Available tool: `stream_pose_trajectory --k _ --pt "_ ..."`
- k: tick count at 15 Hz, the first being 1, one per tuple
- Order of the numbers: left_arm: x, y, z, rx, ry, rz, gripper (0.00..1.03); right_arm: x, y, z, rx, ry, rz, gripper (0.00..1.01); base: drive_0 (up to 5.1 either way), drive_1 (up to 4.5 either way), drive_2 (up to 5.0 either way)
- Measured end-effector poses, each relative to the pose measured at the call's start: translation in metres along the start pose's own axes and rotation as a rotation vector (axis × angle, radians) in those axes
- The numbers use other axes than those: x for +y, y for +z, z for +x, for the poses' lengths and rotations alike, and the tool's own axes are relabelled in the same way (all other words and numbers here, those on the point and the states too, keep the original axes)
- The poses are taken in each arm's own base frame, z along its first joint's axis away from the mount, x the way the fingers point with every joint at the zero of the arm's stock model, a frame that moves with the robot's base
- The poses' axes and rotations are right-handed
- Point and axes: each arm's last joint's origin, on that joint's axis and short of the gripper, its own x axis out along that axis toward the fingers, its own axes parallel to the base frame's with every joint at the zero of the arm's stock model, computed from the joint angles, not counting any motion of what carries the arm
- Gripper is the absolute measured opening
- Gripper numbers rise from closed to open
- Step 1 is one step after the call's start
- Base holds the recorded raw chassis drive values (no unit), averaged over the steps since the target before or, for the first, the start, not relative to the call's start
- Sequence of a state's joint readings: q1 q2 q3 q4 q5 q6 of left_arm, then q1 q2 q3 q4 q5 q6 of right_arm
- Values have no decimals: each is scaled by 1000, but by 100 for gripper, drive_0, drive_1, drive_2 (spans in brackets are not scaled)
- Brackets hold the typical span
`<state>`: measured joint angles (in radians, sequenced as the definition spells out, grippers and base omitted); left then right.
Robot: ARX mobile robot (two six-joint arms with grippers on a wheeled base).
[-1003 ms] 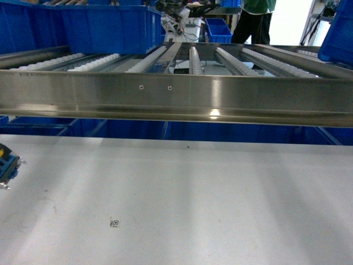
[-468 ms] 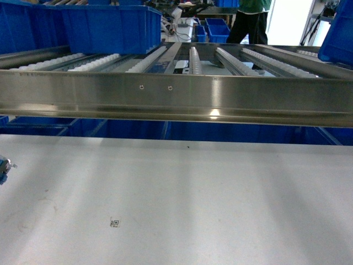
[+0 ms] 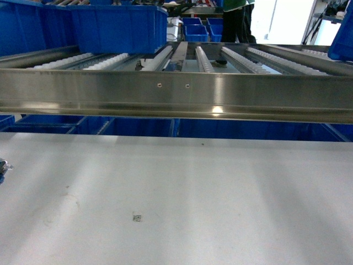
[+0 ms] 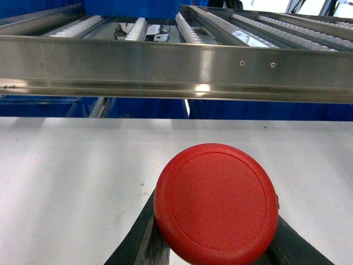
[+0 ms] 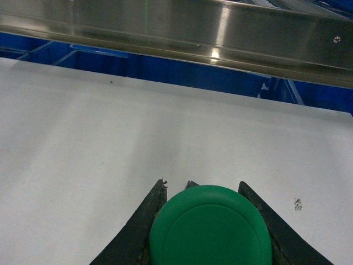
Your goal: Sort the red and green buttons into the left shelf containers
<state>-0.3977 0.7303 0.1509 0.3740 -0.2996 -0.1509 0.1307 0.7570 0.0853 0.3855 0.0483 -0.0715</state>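
Note:
In the left wrist view the red button [image 4: 216,204] fills the lower middle, its glossy round cap facing the camera. My left gripper [image 4: 218,226] is shut on it, with a black finger [image 4: 144,234] on each side of the cap. In the right wrist view my right gripper [image 5: 203,190] is shut on the green button [image 5: 210,232] the same way, low over the white table [image 5: 110,138]. A large blue bin [image 3: 110,27], one of the left shelf containers, stands on the rack at the head view's upper left. Both buttons' bases are hidden behind their caps.
A steel roller rack [image 3: 176,91] with a broad front rail spans the head view above the table's [image 3: 193,187] far edge. More blue bins [image 3: 248,128] sit under it. A small dark mark [image 3: 138,217] lies on the table. A grey-blue sliver [image 3: 3,165] shows at the left edge.
The head view has shifted, so rack and table mark sit further right. The blue and yellow block at the left edge has slid almost out of frame.

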Motion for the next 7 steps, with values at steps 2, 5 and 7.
stream_pose_trajectory --k 2,5,7 --pt "0 0 0 2 0 1 26 0 0 0 0 0 0 33 0 0 0" --pt "0 0 0 -1 -1 0 26 0 0 0 0 0 0 33 0 0 0" --pt "0 0 0 -2 1 0 26 0 0 0 0 0 0 33 0 0 0"
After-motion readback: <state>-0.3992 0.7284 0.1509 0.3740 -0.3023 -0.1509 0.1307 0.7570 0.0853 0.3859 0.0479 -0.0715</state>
